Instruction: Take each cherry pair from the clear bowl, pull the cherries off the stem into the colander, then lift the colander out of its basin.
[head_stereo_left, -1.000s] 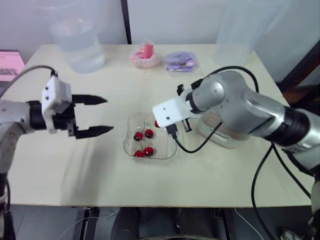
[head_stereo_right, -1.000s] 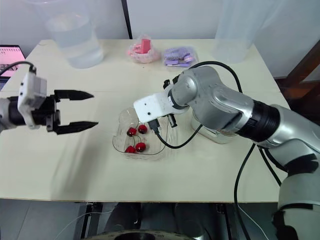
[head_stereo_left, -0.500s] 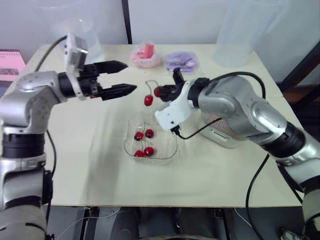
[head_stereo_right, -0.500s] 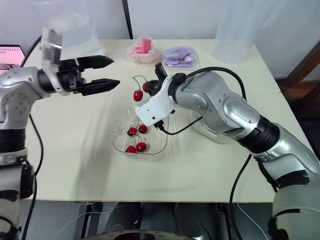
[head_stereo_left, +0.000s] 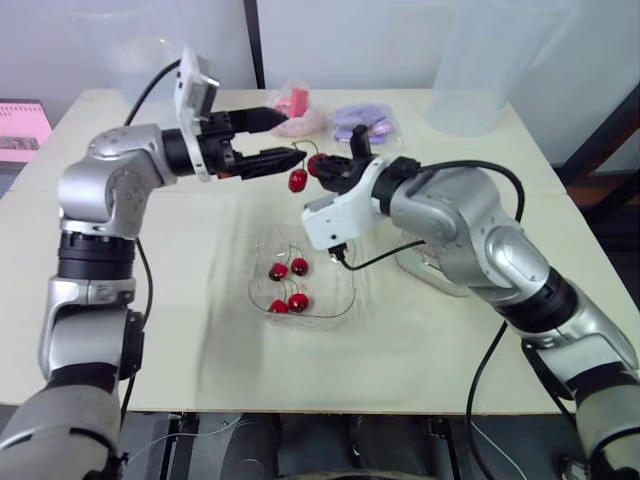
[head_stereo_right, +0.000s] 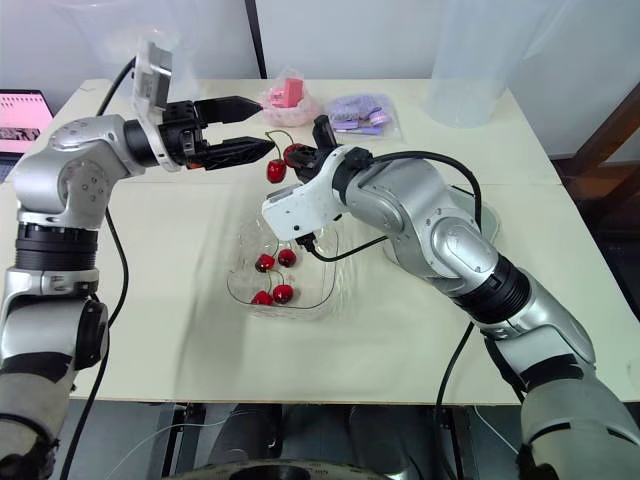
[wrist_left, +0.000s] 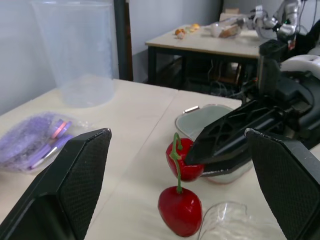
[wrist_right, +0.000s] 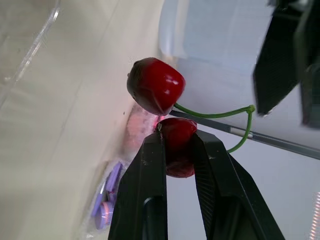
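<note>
The left gripper (head_stereo_left: 297, 134) has swung in, fingers still spread, tips now just beside the dangling cherry of the cherry pair (head_stereo_left: 297, 181). The right gripper (wrist_right: 176, 137) stays clamped on the other cherry, just beyond the clear bowl (head_stereo_left: 338, 292), where 4 cherries remain. The colander (wrist_left: 200, 120) sits to the right.
</note>
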